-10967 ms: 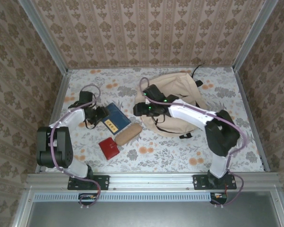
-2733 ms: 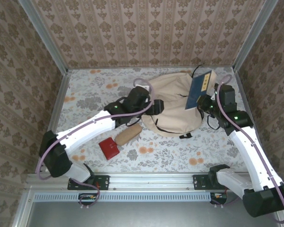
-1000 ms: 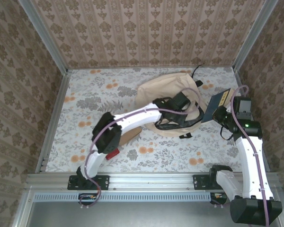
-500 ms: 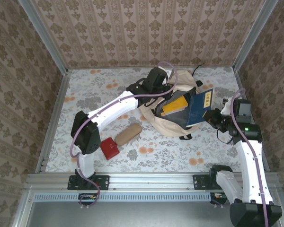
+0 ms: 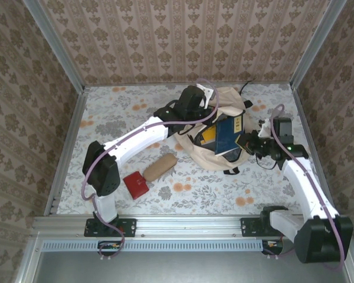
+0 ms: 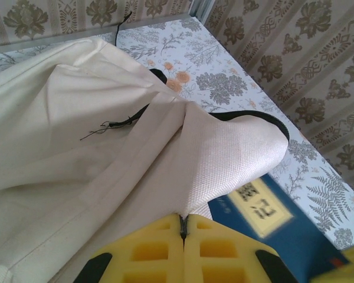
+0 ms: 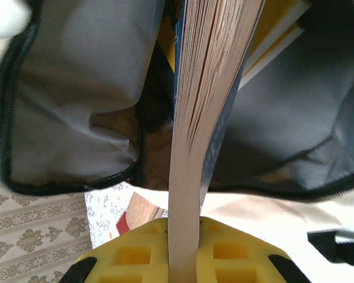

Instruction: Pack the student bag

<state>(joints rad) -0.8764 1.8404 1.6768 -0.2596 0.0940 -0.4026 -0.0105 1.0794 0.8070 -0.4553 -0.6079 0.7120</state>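
Note:
The student bag, cream fabric with a dark zipper and grey lining, lies at the back right of the table with its mouth held wide. My left gripper is shut on the bag's upper flap, and its yellow fingers pinch the cloth and hold it up. My right gripper is shut on a blue book, whose page edges run from between its jaws into the opening. An orange-yellow book lies inside beside it.
A brown pencil case and a red wallet lie on the flowered tablecloth left of the bag. Patterned walls close in the back and both sides. A black strap trails from the bag's near edge.
My right gripper has moved right, and the blue book has gone from the table left of the bag into its mouth. The left gripper has moved right and up to the flap and shut on it.

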